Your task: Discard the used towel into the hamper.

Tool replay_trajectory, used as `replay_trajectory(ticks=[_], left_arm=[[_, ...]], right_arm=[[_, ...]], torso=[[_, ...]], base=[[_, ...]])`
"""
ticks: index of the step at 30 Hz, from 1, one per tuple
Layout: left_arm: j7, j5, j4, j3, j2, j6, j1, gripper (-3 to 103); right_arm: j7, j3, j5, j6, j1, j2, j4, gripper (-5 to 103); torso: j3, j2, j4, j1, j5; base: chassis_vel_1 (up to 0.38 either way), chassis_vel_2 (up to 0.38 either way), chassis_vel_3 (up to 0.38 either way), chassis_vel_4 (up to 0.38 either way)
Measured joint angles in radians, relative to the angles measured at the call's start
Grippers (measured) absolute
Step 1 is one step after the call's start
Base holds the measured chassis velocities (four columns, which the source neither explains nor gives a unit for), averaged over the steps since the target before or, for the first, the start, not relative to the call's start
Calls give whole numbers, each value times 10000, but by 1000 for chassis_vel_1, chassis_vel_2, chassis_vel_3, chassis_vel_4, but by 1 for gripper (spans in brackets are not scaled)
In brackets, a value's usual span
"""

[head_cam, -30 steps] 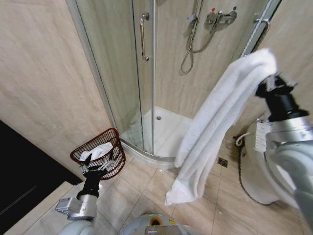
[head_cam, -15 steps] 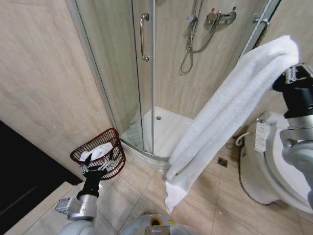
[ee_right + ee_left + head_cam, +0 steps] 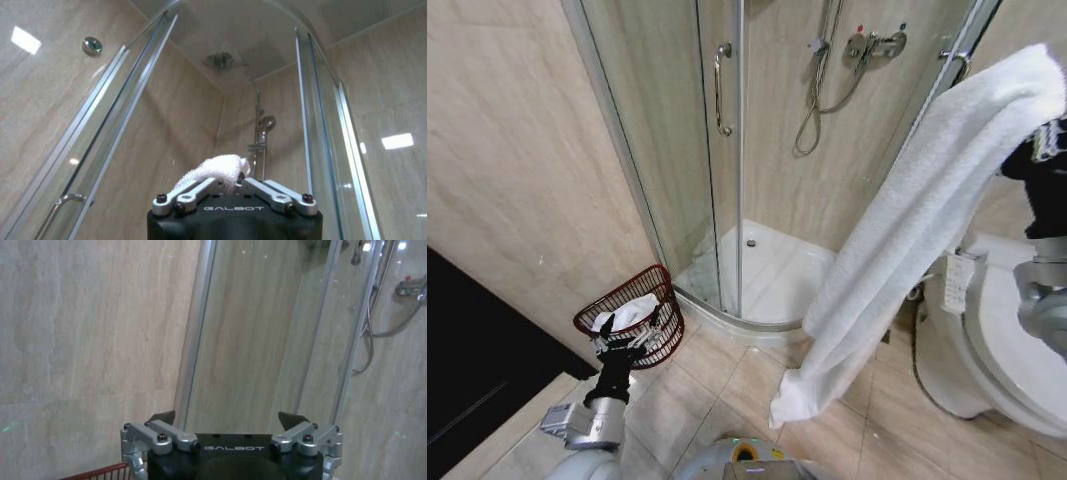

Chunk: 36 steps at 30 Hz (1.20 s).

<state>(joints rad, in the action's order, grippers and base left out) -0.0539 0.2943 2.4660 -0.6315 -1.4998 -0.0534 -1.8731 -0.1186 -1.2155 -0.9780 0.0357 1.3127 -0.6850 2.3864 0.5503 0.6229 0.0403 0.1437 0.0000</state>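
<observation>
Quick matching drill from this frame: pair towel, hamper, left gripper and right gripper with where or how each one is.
Things:
1. towel
2. hamper
3. left gripper
4. right gripper

States:
A. open, low beside the basket
B. on the floor tiles by the shower door, white cloth inside
C. shut on cloth, raised high
D. hanging long, its end above the floor

Pairs: 1-D, 2-B, 3-A, 4-C

The hamper (image 3: 627, 316) stands on the floor against the wall beside the shower's glass door (image 3: 677, 150), its open top partly taken by white cloth. My left gripper (image 3: 627, 345) hovers just before its rim. Bare tile (image 3: 727, 370) lies between hamper and the hanging towel (image 3: 907, 240); the toilet (image 3: 987, 350) crowds beyond.
</observation>
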Motion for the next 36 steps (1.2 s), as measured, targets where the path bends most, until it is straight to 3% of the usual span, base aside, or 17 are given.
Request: replay_trajectory(ticks=[36], left_arm=[[0,0,0,0,-1,0,0,100]], right_arm=[[177,-50,6,145,25,-137,-95,2]], torso=[[901,1638,0,735,0]], base=[[0,0,0,0]])
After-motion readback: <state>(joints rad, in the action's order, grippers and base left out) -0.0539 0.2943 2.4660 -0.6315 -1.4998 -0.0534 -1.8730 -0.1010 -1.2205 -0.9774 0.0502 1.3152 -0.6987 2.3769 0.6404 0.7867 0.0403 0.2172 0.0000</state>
